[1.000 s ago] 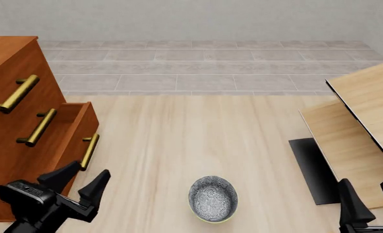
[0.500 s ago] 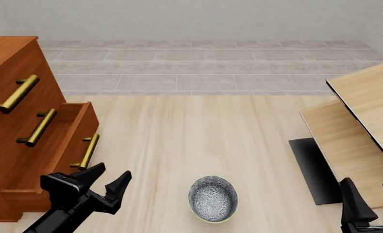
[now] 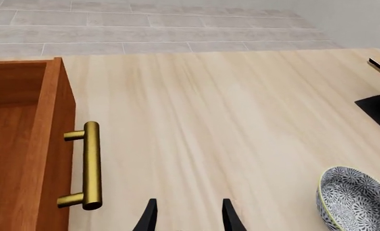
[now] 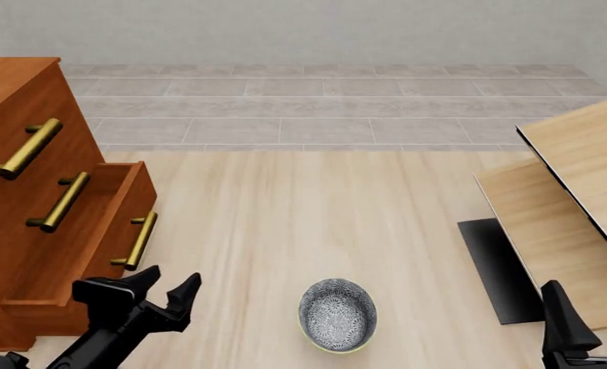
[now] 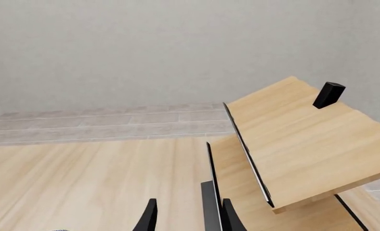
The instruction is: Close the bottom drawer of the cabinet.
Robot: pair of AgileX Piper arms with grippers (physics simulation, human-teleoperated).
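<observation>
A: Where do we have the left gripper [image 4: 164, 285] now?

B: We see it low over the pale wood table [image 4: 314, 207], its 2 dark fingers spread apart with nothing between them. Just ahead of its tips and slightly to their left is the brass handle [image 4: 140, 240] of the bottom drawer [image 4: 118, 204].

A: Is it touching that handle?

B: From the front view we can't quite tell; the nearer fingertip sits very close under the handle's near end. In the left wrist view the fingertips [image 3: 149, 217] are beside the handle [image 3: 91, 166] with bare tabletop between them, so we read them as apart.

A: And the drawer itself?

B: It stands pulled out from the cabinet [image 4: 21, 154], which rises to the left of the left gripper. We can look down into the drawer's open top. The 2 upper drawer fronts lie flush, each with a like brass bar.

A: What else is near that gripper?

B: A patterned bowl [image 4: 337, 314] sits on the table to its right, well apart from the fingers and upright.

A: The right gripper [image 4: 588, 319]?

B: It is at the lower right edge, 2 fingers parted and empty. Ahead of it stands a light-wood slanted shelf [image 5: 305, 144] with a dark base, and a small black block [image 5: 328, 95] rests on the upper board.
</observation>
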